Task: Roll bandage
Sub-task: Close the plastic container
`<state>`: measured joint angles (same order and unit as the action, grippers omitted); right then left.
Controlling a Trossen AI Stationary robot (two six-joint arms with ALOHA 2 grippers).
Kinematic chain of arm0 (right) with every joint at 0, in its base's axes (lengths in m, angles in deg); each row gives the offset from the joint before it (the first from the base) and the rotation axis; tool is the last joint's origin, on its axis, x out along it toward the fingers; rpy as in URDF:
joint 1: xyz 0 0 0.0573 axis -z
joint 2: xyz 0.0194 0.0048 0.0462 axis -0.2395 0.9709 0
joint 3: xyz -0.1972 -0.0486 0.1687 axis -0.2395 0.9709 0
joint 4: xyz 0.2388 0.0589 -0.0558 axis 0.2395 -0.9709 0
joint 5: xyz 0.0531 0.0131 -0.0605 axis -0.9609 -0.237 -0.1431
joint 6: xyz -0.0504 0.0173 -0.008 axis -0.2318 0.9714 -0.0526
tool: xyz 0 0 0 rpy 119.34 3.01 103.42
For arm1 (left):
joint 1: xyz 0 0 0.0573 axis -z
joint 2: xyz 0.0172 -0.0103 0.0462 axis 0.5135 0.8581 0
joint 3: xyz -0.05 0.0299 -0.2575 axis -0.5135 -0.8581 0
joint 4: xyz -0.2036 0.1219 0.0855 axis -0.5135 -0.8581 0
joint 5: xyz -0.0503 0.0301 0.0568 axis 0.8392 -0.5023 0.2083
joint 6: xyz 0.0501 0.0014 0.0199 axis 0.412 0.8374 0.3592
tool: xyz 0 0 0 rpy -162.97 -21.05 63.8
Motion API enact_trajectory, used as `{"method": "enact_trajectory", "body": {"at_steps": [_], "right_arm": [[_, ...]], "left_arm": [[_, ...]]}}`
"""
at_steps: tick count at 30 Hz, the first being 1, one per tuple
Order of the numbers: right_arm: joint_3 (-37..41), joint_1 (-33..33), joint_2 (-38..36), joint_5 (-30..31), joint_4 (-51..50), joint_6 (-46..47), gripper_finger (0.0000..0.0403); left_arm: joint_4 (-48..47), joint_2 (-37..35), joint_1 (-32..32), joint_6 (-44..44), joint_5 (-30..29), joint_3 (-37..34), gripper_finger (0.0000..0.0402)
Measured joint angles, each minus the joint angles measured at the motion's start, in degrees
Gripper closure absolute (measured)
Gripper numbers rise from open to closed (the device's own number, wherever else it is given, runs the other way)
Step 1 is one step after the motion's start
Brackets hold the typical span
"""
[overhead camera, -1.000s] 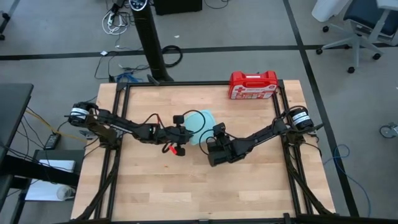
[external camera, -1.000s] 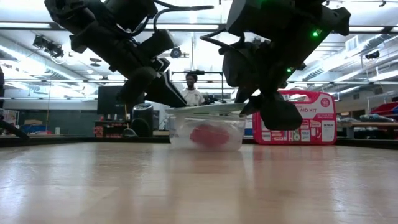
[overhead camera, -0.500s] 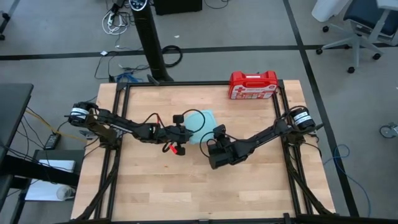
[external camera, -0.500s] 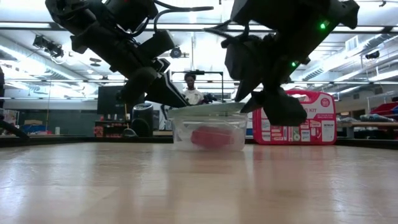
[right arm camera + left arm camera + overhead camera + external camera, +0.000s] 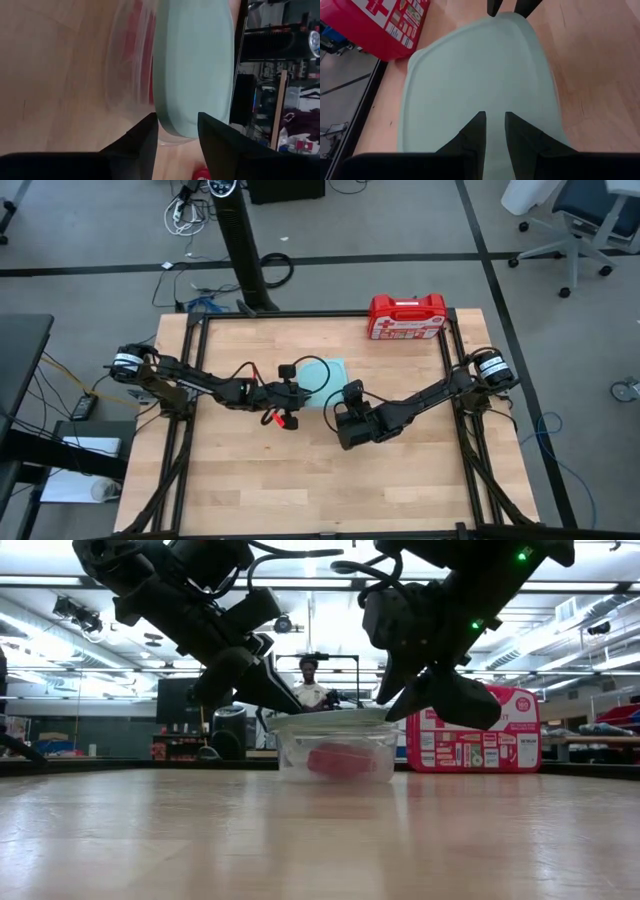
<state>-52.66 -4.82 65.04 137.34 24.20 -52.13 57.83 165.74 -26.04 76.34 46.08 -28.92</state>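
Observation:
A clear square container with a pale blue lid stands mid-table. The red bandage lies rolled inside it, on the bottom, and shows through the wall in the right wrist view. My left gripper comes from the table's left, its fingers nearly shut, tips on the lid. My right gripper is open at the lid's right side. Its fingers stand on either side of the lid's rim, a little short of it. My left gripper rests its nearly shut fingertips on the lid's top, close to its left edge. The fingers slant down from the table's left. The lid lies about level on the container.
The hard red first-aid case stands at the table's far edge, right of centre. Bare wood lies on the near half of the table. A person shows in the room beyond the table.
My right gripper has risen a little. The lid, which was raised on its right side, now lies flatter on the container. The container has slid slightly. My left gripper has kept still.

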Motion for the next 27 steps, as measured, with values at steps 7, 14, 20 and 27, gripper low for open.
{"method": "enact_trajectory", "body": {"at_steps": [7, 14, 20, 27], "right_arm": [[-0.07, -0.15, -0.17, -0.54, -0.72, -0.4, 0.0259], [-0.07, -0.39, -2.31, -1.39, -1.43, -0.75, 0.0259], [-0.07, -0.37, -2.8, -4.17, -1.37, -0.88, 0.0255], [-0.07, -0.2, -2.8, -7.15, -2.28, 0.84, 0.0238]], "left_arm": [[-0.02, 0.0, 0.0, -0.02, -0.02, 0.0, 0.0325], [-0.02, -0.01, 0.0, -0.04, -0.04, 0.0, 0.0325], [-0.02, -0.01, 0.0, -0.04, -0.06, 0.0, 0.0325], [-0.02, -0.01, 0.0, -0.04, -0.08, 0.0, 0.0325]]}}
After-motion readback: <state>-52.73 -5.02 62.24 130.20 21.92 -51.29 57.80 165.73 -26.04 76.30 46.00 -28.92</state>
